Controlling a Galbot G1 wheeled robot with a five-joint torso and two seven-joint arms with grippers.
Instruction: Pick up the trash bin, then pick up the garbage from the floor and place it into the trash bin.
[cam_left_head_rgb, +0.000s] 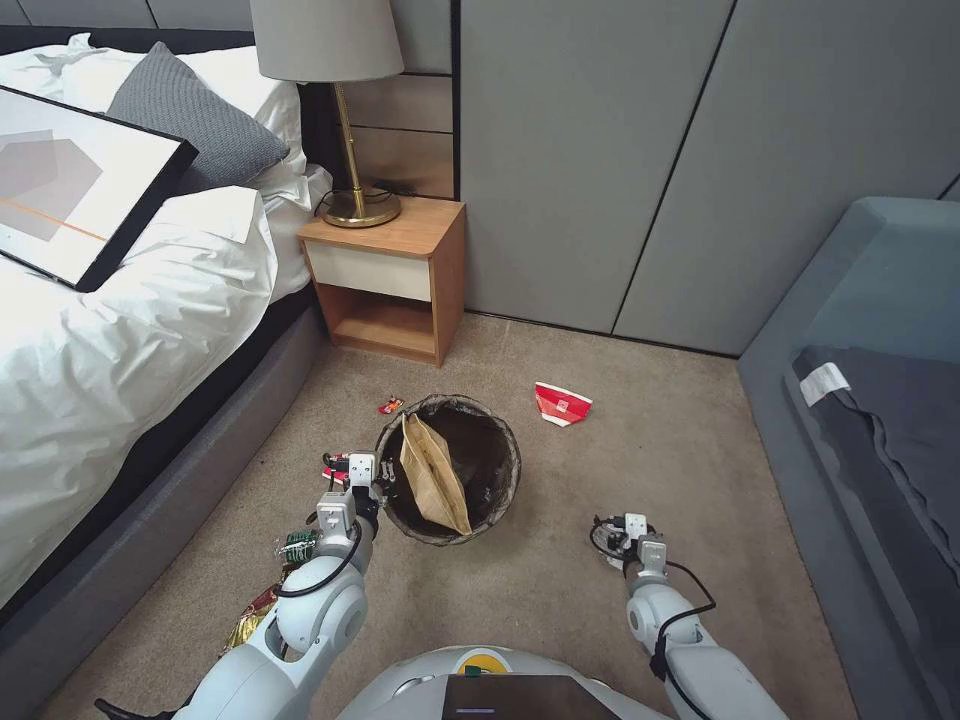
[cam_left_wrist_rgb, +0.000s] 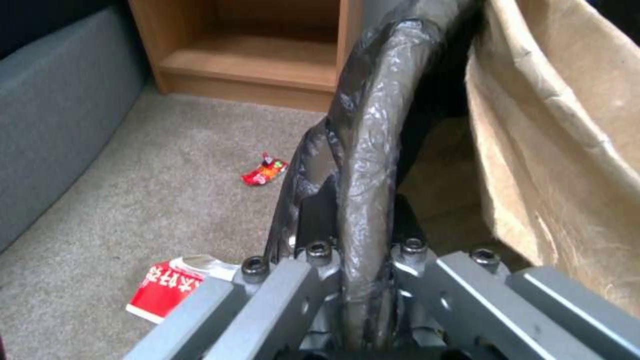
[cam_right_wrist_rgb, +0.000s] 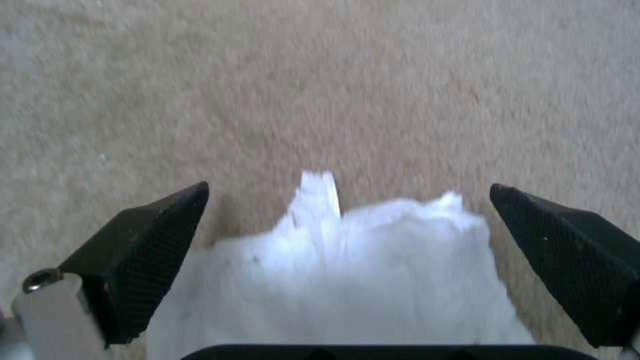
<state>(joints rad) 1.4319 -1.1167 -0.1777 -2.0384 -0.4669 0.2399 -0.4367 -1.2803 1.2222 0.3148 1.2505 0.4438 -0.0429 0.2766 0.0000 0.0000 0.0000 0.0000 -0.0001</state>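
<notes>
Bin (cam_left_head_rgb: 448, 468) sits on the carpet, left gripper (cam_left_wrist_rgb: 360, 280) clamped on its lined rim, likely to carry it along. A paper bag (cam_left_head_rgb: 432, 475) stands inside. Right gripper (cam_right_wrist_rgb: 347, 260), jaws apart, straddles a white tissue (cam_right_wrist_rgb: 373, 260) on the floor (cam_right_wrist_rgb: 320, 90), ready to pinch it.

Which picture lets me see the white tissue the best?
The right wrist view. The tissue lies big and close on the carpet, between the open fingers of the right gripper. In the head view that gripper covers nearly all of it. The left wrist view looks at the trash bin instead.
</notes>
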